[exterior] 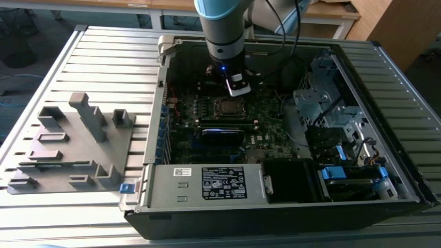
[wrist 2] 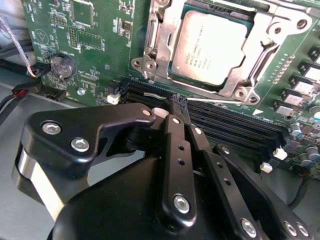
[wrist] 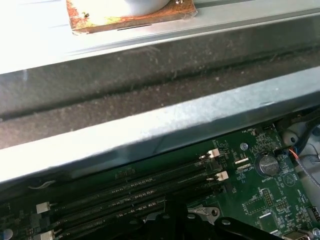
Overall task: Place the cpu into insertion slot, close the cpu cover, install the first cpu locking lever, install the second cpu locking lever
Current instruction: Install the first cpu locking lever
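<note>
Gripper [wrist 2: 179,102] is closed w/ nothing held, fingertips pressed together right over the black memory slots [wrist 2: 235,125]. Just beyond its tip the cpu [wrist 2: 212,47] sits in the insertion slot [wrist 2: 277,25], silver top exposed, cpu cover [wrist 2: 165,30] framing it. In the exterior view the arm [exterior: 224,36] hangs over the open PC case [exterior: 158,155] on the slatted worktop [exterior: 110,62].

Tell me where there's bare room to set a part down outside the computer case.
Free: the slatted table beyond the grey fixture tray, on the exterior view's left of the computer case. Crowded: inside the case, where the gripper hangs by the cpu.
</note>
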